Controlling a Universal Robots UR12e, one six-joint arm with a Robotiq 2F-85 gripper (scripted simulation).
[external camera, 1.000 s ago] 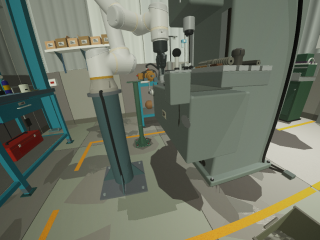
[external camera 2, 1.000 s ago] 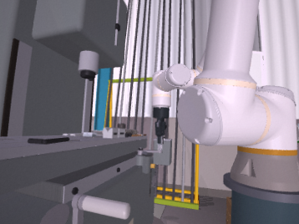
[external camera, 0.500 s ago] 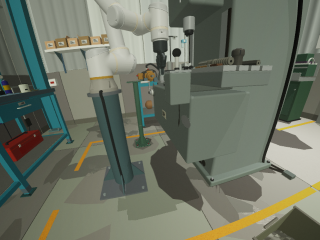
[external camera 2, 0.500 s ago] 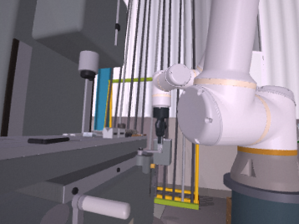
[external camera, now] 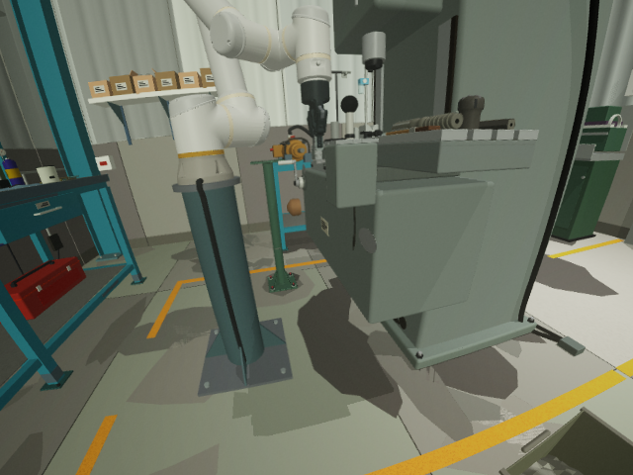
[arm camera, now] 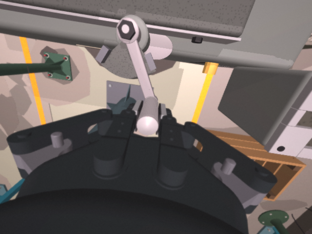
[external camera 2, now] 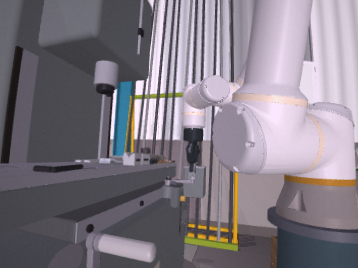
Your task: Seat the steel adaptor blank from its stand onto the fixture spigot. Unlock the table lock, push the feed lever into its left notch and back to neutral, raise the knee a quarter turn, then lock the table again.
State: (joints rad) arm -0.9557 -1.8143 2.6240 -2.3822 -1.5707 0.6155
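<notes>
The table lock lever (arm camera: pixel 139 73) pivots on a hex bolt at the edge of the milling machine's table (external camera: pixel 450 138), and its knurled handle end (arm camera: pixel 148 114) is clamped in my closed gripper (arm camera: pixel 147 118). The gripper (external camera: pixel 318 148) hangs straight down at the table's left end, seen from the second side camera (external camera 2: pixel 192 168) beside the lever arm (external camera 2: pixel 176 182). A black-knobbed feed lever (external camera: pixel 349 115) stands on the table just behind the gripper. The green stand (external camera: pixel 278 220) rises from the floor left of the machine.
Several cardboard boxes (external camera: pixel 153 82) sit on a wall shelf behind the arm. A red toolbox (external camera: pixel 43 286) lies under the blue workbench on the left. The arm's pedestal (external camera: pixel 225 276) stands close to the green stand, and a crank handle (external camera 2: pixel 122 247) juts from the table's front.
</notes>
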